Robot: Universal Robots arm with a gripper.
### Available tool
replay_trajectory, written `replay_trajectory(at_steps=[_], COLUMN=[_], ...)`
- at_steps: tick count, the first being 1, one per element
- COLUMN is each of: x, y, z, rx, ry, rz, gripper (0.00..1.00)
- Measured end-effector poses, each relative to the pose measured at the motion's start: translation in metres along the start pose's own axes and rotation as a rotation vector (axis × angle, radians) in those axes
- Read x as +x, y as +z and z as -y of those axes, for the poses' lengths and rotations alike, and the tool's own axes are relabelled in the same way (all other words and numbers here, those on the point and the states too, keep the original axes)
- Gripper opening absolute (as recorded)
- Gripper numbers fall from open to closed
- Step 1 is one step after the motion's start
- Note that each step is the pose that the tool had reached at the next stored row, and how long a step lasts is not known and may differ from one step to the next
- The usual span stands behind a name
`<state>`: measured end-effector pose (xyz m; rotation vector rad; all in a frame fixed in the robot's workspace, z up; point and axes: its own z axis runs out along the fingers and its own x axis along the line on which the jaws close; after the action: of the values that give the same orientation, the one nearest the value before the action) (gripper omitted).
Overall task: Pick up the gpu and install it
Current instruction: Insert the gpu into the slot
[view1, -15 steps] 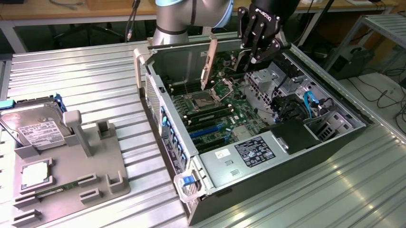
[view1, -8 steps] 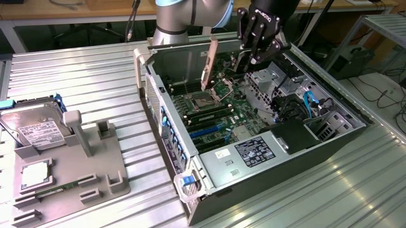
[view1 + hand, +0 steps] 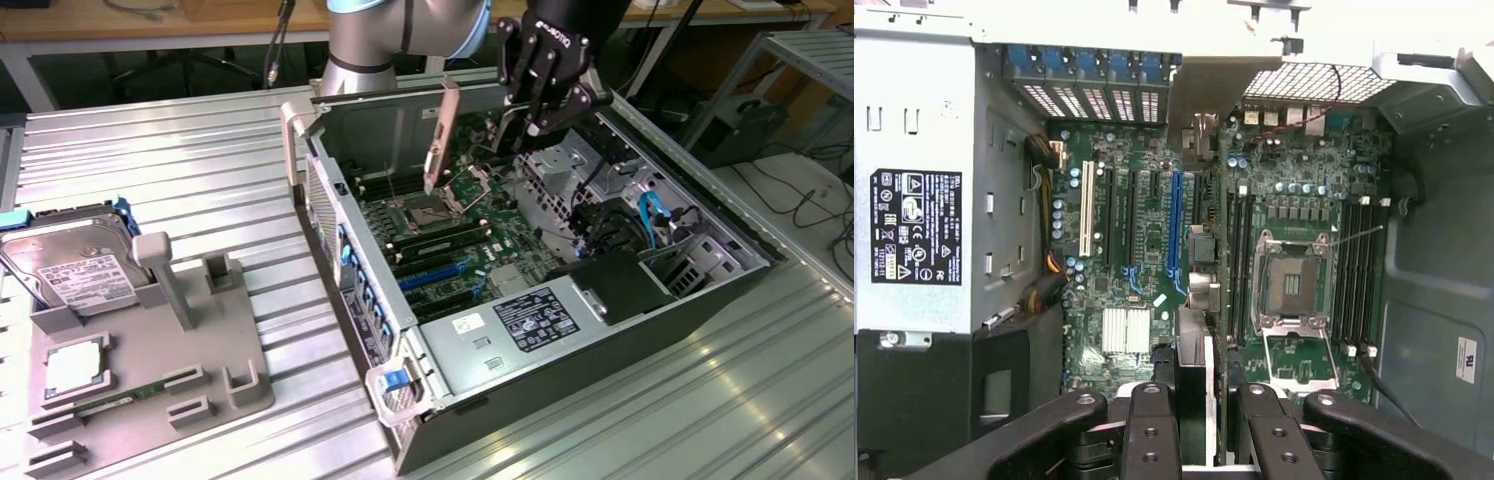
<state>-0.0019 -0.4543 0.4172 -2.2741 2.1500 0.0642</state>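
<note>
My gripper [image 3: 538, 105] hangs over the far end of the open computer case [image 3: 694, 300] and is shut on the gpu [image 3: 437, 140]. The card is held on edge above the motherboard [image 3: 461, 245], with its pale bracket strip pointing down toward the CPU socket [image 3: 434, 210]. In the wrist view the black fingers [image 3: 1152, 430] clamp the dark card [image 3: 1192, 375]. It runs away from them to the bracket [image 3: 1206, 88] near the case's slotted rear wall. The card hovers between the blue expansion slot [image 3: 1176, 225] and the CPU socket [image 3: 1294, 285], clear of the board.
A grey power supply [image 3: 534, 320] and a black drive cage fill the near end of the case. On the exterior view's left, a grey fixture [image 3: 200, 350] holds a silver hard drive [image 3: 74, 265], a processor [image 3: 74, 365] and a memory stick. Ribbed metal table lies all around.
</note>
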Motion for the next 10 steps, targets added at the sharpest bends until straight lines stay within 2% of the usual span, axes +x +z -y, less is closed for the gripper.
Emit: replay_trajectory(at_steps=[10], x=[0.0001], y=[0.0021], z=[0.0000], rx=[-0.0007], ry=[-0.018], rz=[-0.0003], gripper=[0.28])
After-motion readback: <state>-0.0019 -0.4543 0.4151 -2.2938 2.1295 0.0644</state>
